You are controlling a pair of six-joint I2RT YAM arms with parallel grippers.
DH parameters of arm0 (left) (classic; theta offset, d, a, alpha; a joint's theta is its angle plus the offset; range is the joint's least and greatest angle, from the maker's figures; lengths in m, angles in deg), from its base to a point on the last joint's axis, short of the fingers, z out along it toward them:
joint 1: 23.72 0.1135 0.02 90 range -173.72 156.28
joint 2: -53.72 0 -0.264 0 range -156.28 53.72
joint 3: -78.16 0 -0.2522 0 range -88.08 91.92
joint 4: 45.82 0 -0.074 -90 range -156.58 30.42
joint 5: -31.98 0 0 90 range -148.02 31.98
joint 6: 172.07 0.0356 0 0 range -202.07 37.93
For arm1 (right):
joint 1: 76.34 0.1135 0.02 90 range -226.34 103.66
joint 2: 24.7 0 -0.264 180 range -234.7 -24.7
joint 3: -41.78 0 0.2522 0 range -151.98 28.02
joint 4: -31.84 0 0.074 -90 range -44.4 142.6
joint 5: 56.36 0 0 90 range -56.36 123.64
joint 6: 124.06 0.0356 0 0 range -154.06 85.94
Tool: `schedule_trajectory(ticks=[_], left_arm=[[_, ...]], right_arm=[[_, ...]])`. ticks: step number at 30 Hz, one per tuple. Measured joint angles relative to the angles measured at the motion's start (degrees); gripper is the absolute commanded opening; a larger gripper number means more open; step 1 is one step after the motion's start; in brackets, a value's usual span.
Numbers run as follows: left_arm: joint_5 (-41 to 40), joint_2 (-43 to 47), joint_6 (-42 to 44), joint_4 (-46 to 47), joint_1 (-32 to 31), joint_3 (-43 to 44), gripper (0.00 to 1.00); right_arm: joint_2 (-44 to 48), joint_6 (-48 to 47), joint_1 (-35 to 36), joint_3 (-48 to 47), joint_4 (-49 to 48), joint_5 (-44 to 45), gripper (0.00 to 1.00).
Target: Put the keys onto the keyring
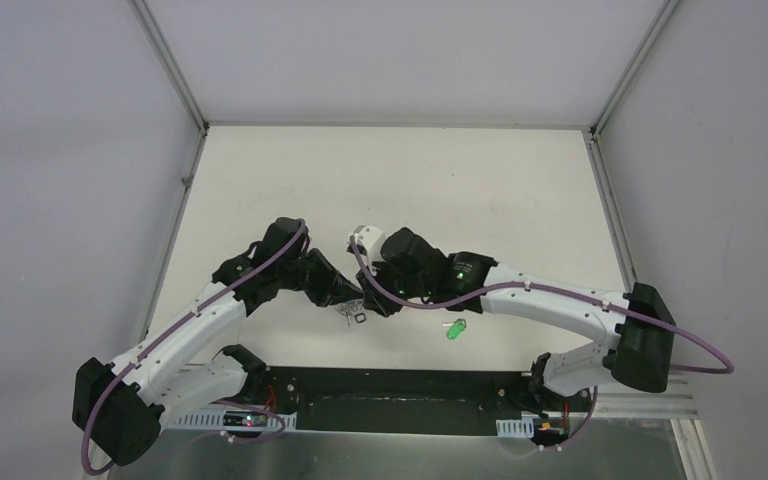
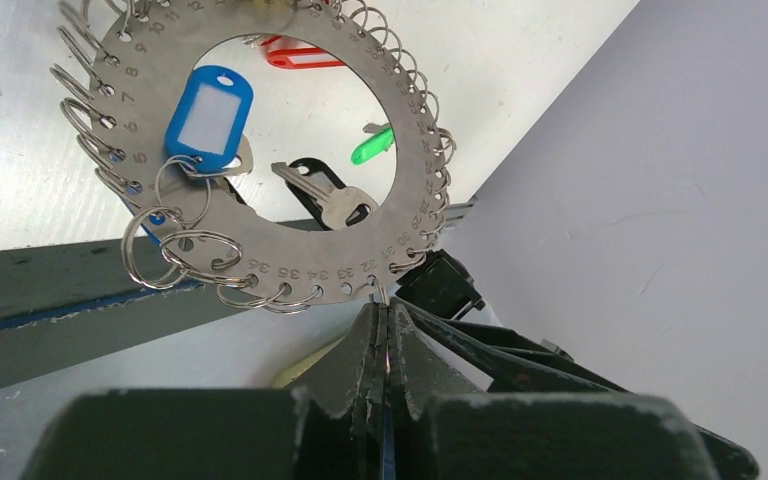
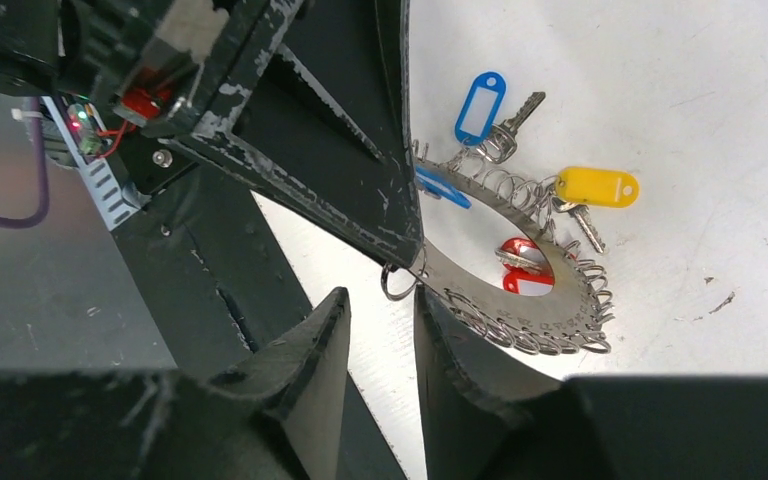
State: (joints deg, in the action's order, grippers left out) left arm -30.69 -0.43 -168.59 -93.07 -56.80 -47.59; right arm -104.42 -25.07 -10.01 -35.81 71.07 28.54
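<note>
**Left gripper pinches the numbered keyring; green-tagged key lies apart on the table**

The left gripper (image 2: 380,315) is clenched on a small wire loop at the rim of the keyring (image 2: 290,262), its two fingers pressed together on the wire. It holds the ring off the white table (image 1: 410,180), near the middle of the near edge where the two arms meet.

The keyring is a flat silvery band with a hole punched for each small wire loop around it. A number is stamped by every hole. In the left wrist view, 5, 7, 8, 9, 10, 11 and 12 read up the left side, and 36, 35, 34, 33, 32 and 31 run along the bottom. Further numbers climb the right side, too slanted to read surely.

The blue-tagged key (image 2: 208,115) hangs from loops on the ring, and the label window in its tag is plain white. A silver key (image 2: 332,200) shows through the ring's opening. From the right wrist, a yellow tag (image 3: 597,186) and a red tag (image 3: 513,248) also sit at the ring.

The green-tagged key (image 1: 455,328) lies on the table to the right of the ring, apart from it and below the right arm's forearm.

The right gripper (image 3: 380,310) has its fingers parted with nothing between them. A small split ring (image 3: 383,284) on the keyring's edge sits just off their tips.
</note>
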Motion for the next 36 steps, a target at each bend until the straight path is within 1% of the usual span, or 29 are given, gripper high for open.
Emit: schedule_trajectory(ticks=[2, 5, 11, 12, 13, 25, 31, 36], left_arm=[[0.02, 0.09, -0.09, 0.0, 0.0, -0.13, 0.0], [0.02, 0.22, -0.11, 0.0, 0.0, -0.13, 0.0], [0.02, 0.22, -0.17, 0.04, 0.02, -0.13, 0.0], [0.02, 0.24, -0.31, 0.15, 0.02, -0.13, 0.0], [0.02, 0.24, -0.52, 0.39, 0.02, -0.13, 0.0], [-0.22, 1.27, -2.36, 1.95, 0.04, -0.15, 0.0], [0.26, 1.86, -2.62, 3.17, 0.02, -0.15, 0.0], [0.81, 1.53, -2.54, 3.67, 0.02, -0.13, 0.0]], right_arm=[[-0.98, -0.31, 0.59, -0.02, 0.02, 0.9, 0.31], [-2.38, -0.59, 1.29, -0.17, 0.02, 2.36, 0.27], [-3.54, -1.03, 2.36, -0.26, 0.0, 6.05, 0.08], [-3.54, -1.01, 2.54, -0.35, 0.02, 6.4, 0.03], [-3.54, -0.96, 2.69, -0.44, 0.0, 6.82, 0.0], [-1.79, -0.87, 3.21, -0.17, 0.0, 10.73, 0.0], [0.57, -0.09, 2.93, 0.37, 0.22, 10.58, 0.0], [1.2, 1.18, 1.49, 0.59, 0.37, 8.02, 0.0]])
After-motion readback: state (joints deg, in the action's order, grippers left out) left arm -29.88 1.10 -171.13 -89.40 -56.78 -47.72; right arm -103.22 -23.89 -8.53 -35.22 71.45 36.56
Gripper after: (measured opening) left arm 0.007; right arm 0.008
